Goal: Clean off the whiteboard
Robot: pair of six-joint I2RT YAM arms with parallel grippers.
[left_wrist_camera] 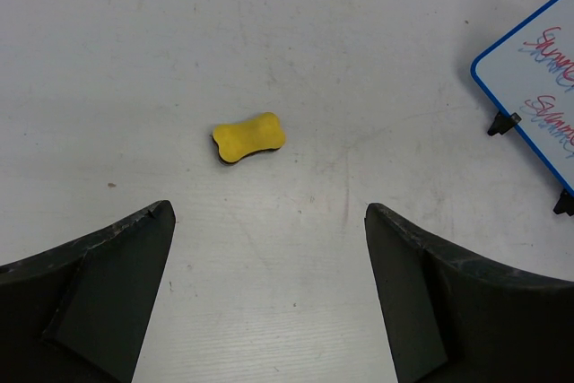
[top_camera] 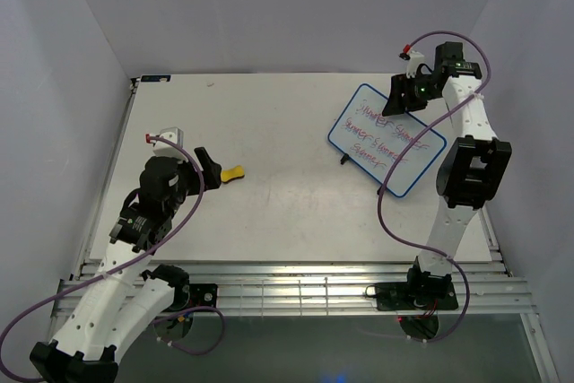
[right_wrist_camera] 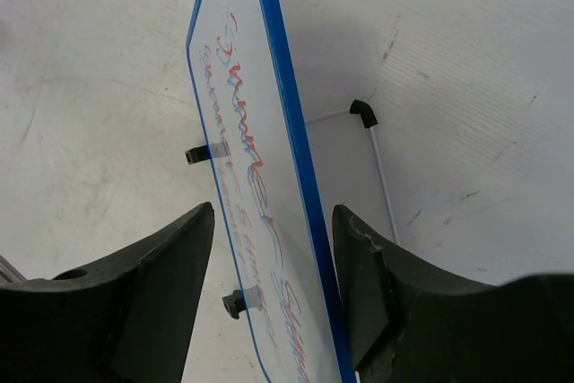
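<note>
right wrist: right gripper (right_wrist_camera: 273,221) straddles the whiteboard (right_wrist_camera: 242,132).

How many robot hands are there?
2. The left gripper hovers open just short of the yellow sponge; the right gripper straddles the top edge of the whiteboard.

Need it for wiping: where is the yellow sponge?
In the top view, the yellow sponge lies left of centre on the table, just beyond the left gripper.
</note>
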